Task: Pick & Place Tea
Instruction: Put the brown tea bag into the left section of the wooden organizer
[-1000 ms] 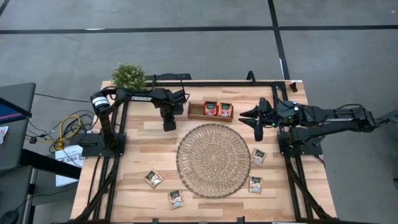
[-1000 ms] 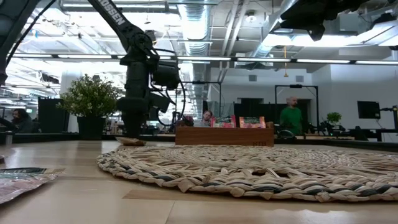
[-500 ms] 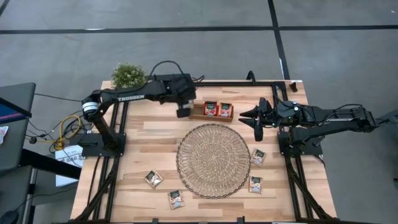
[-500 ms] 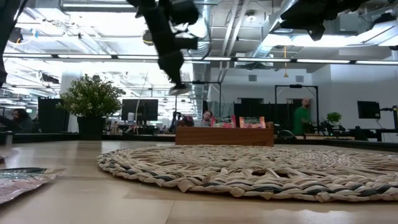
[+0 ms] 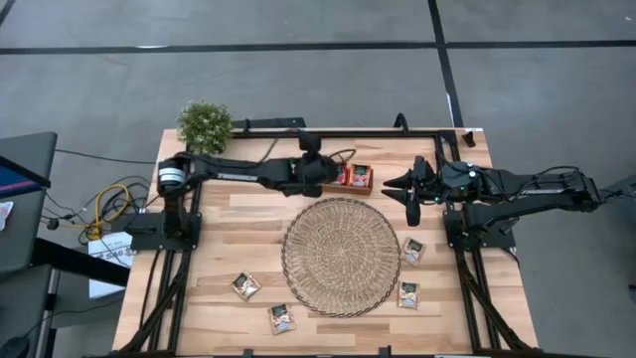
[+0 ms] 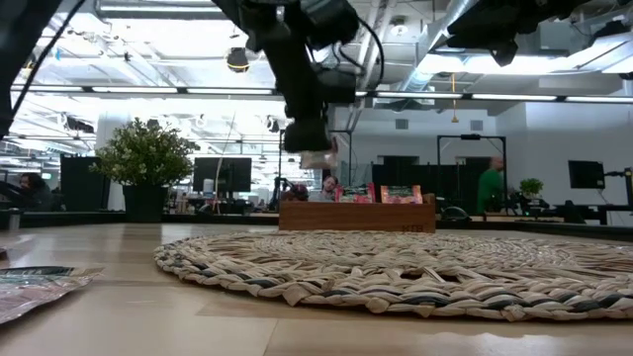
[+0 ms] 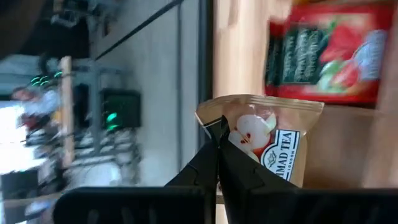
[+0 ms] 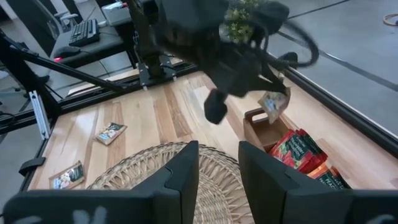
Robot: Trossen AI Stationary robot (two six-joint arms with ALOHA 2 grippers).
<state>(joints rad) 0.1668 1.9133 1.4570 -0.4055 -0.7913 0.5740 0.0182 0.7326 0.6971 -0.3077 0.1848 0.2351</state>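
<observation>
Left gripper pinched on a tea sachet above the wooden tray — right gripper parted, holding nothing.

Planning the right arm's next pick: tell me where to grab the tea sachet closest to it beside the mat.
Take the sachet by its outer edge, the one facing away from the straw mat, coming straight down. It lies flat on the table hard against the mat's rim, so probably only that side leaves room for the tool's fingers.

At least eight tea sachets, one woven mat, one wooden tray, one potted plant
</observation>
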